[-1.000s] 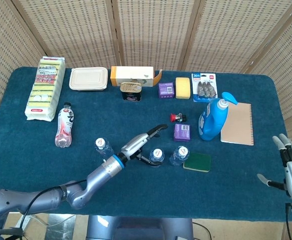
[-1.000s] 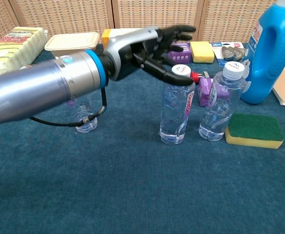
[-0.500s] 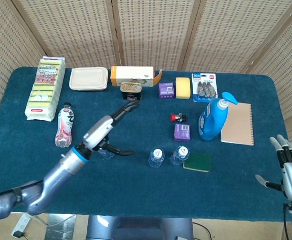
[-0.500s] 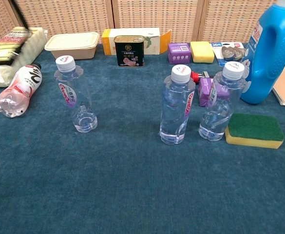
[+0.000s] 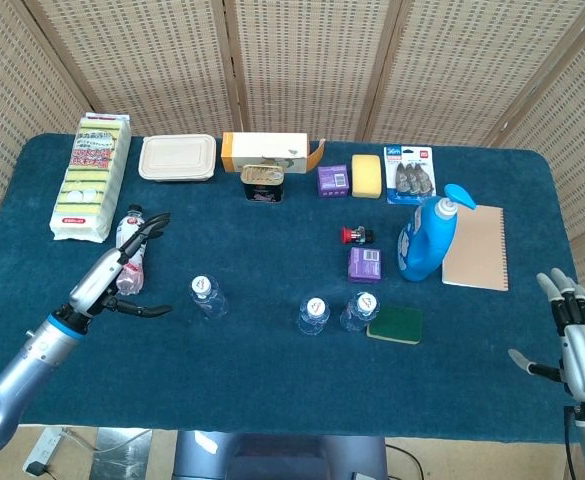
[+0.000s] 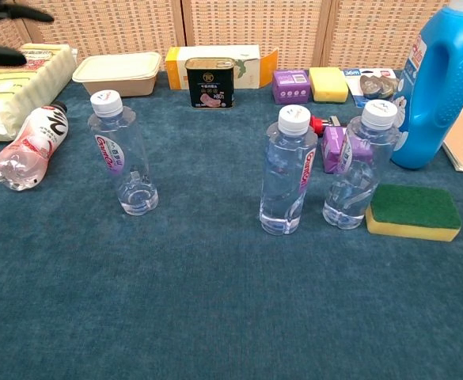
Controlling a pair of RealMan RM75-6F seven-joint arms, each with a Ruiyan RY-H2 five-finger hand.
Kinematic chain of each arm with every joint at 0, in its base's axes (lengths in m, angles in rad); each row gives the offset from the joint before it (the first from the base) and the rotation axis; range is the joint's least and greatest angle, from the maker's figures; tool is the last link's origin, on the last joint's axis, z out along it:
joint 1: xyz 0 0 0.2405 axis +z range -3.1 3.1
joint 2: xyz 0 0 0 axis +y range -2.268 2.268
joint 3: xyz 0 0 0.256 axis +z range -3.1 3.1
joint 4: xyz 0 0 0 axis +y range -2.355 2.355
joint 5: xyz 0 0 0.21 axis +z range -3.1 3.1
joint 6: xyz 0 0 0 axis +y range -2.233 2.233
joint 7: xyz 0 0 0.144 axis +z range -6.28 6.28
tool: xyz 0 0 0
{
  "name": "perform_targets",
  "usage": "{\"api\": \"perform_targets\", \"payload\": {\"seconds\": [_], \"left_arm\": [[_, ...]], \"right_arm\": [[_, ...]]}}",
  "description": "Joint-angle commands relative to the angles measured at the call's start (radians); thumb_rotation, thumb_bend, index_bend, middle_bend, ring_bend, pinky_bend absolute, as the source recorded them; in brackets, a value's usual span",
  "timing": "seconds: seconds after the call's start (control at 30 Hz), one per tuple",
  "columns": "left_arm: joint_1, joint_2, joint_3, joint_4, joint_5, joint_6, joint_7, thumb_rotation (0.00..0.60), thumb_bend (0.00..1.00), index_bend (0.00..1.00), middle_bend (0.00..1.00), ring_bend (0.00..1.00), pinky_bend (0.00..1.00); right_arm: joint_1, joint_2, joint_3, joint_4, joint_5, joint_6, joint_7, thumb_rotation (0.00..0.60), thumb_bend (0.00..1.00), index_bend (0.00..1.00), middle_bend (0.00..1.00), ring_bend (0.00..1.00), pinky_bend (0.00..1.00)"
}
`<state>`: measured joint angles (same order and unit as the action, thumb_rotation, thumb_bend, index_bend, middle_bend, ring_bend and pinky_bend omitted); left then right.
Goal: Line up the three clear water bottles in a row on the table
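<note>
Since a second ago the left hand point(image 5: 112, 272) has drawn back from the middle bottle point(image 6: 286, 172) to the desk's point(image 5: 272, 360) left side, near the pink bottle point(image 5: 128, 252), fingers spread and empty. The blue detergent jug point(image 6: 439, 83) stands at the right. All three clear bottles stand upright: the left bottle point(image 6: 122, 154) well apart, the middle one near the right bottle point(image 6: 358, 165). The right hand point(image 5: 578, 340) hangs open-fingered off the desk's right corner.
</note>
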<state>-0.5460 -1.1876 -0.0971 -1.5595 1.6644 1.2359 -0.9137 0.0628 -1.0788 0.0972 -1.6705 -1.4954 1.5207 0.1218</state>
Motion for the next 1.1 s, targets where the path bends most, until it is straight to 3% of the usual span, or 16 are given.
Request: {"api": "perform_targets", "payload": {"seconds": [0.03, 0.27, 0.63, 0.97, 1.1], "left_arm": [[0.024, -0.089, 0.051, 0.122, 0.004, 0.016, -0.079, 0.600, 0.08, 0.00, 0.00, 0.00, 0.09], [0.038, -0.227, 0.083, 0.311, -0.021, 0.008, -0.142, 0.600, 0.08, 0.00, 0.00, 0.00, 0.07], [-0.003, -0.457, 0.060, 0.552, -0.082, -0.066, -0.183, 0.600, 0.08, 0.00, 0.00, 0.00, 0.04], [-0.057, -0.582, 0.071, 0.647, -0.066, -0.110, -0.206, 0.600, 0.09, 0.00, 0.00, 0.00, 0.04], [-0.076, -0.607, 0.075, 0.657, -0.065, -0.131, -0.191, 0.600, 0.15, 0.00, 0.00, 0.00, 0.05]], "right_arm": [[-0.002, 0.001, -0.002, -0.001, -0.004, 0.003, 0.000, 0.600, 0.00, 0.04, 0.00, 0.00, 0.00], [-0.003, 0.003, -0.003, 0.001, -0.004, 0.003, 0.008, 0.600, 0.00, 0.04, 0.00, 0.00, 0.00], [0.002, 0.000, -0.005, 0.001, -0.008, -0.006, 0.005, 0.600, 0.00, 0.04, 0.00, 0.00, 0.00], [0.005, -0.002, -0.013, -0.001, -0.020, -0.010, -0.006, 0.600, 0.00, 0.04, 0.00, 0.00, 0.00], [0.005, -0.002, -0.015, -0.002, -0.024, -0.011, -0.006, 0.600, 0.00, 0.04, 0.00, 0.00, 0.00]]}}
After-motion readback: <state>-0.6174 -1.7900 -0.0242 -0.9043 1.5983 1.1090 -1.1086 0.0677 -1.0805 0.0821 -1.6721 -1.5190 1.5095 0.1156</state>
